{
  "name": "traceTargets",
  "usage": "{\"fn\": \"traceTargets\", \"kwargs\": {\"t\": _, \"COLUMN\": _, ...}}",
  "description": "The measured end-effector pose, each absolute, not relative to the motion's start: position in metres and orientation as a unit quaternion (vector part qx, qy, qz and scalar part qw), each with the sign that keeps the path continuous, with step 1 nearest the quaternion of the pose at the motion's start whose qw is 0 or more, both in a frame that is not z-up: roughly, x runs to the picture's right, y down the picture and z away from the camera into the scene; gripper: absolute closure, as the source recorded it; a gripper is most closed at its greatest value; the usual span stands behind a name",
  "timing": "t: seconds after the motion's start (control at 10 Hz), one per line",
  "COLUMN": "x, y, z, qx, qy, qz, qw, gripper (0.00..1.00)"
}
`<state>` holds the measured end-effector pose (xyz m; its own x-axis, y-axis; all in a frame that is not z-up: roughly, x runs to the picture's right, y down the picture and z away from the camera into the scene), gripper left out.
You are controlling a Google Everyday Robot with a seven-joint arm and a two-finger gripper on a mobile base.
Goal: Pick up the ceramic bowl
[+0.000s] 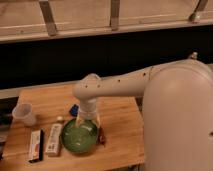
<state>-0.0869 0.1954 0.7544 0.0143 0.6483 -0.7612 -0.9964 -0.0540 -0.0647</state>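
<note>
The ceramic bowl (79, 137) is round, shallow and glossy green. It sits on the wooden table (120, 130) near the front edge, left of centre. My gripper (88, 120) hangs from the white arm directly over the bowl's far rim, reaching down to it. The wrist covers the back edge of the bowl.
A translucent plastic cup (24, 114) stands at the table's left. A small blue object (74, 109) lies behind the bowl. A flat box and a white capped bottle lie left of the bowl. A thin red item (101, 136) lies right of it. My white body (180, 120) fills the right.
</note>
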Motion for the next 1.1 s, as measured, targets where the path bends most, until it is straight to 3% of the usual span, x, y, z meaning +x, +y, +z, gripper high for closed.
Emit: {"fn": "traceTargets", "kwargs": {"t": 1.1, "x": -0.074, "y": 0.229, "z": 0.785, "qx": -0.365, "qy": 0.281, "qz": 0.670, "qw": 0.582, "gripper": 0.38}}
